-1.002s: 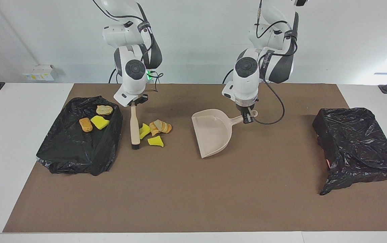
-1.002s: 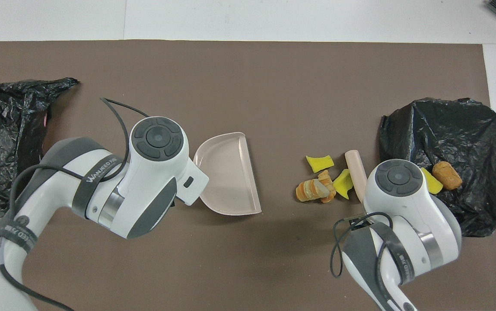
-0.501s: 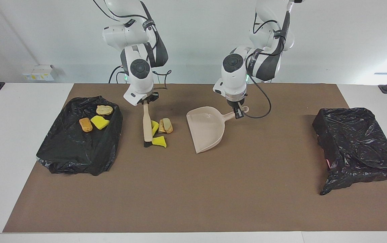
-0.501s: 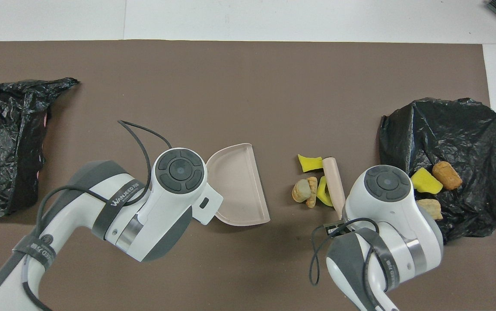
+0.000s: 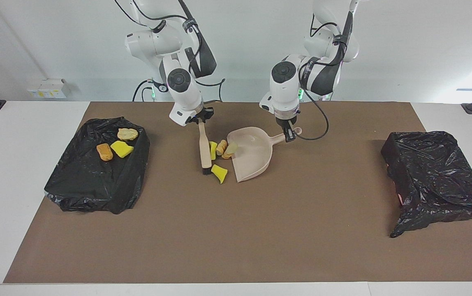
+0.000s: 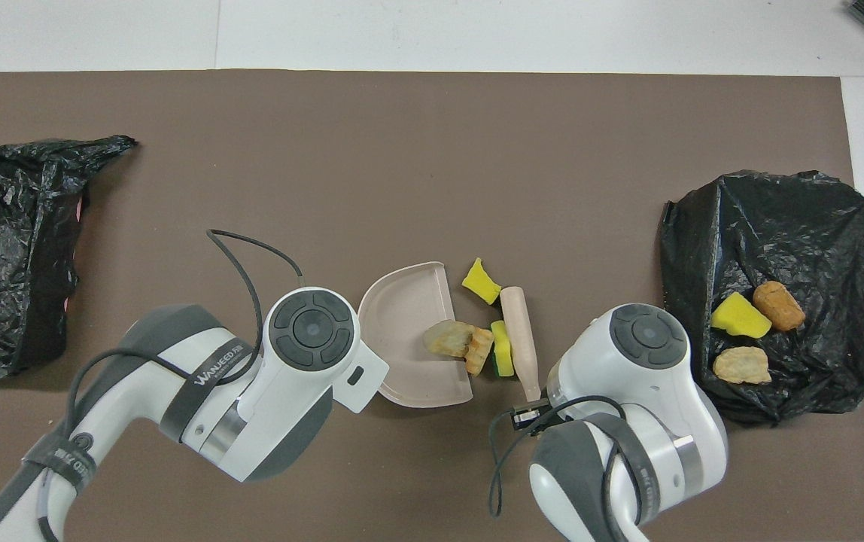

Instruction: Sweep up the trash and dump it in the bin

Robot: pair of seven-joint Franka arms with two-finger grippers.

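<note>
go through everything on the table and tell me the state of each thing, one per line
Brush: held by right gripper, bristles on mat.
Dustpan: held by left gripper, mouth facing the trash.
Bread lumps: at dustpan's lip.
Yellow sponge chunk: loose on mat.
Bag by right arm: holds three scraps.
Other bag: contents unseen.

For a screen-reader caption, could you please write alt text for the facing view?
The right gripper holds a beige-handled brush against yellow sponge and tan bread scraps at the mouth of a beige plastic dustpan, held by its handle in the left gripper. Black-bagged bins sit at both table ends; the one at the right arm's end holds three scraps.
</note>
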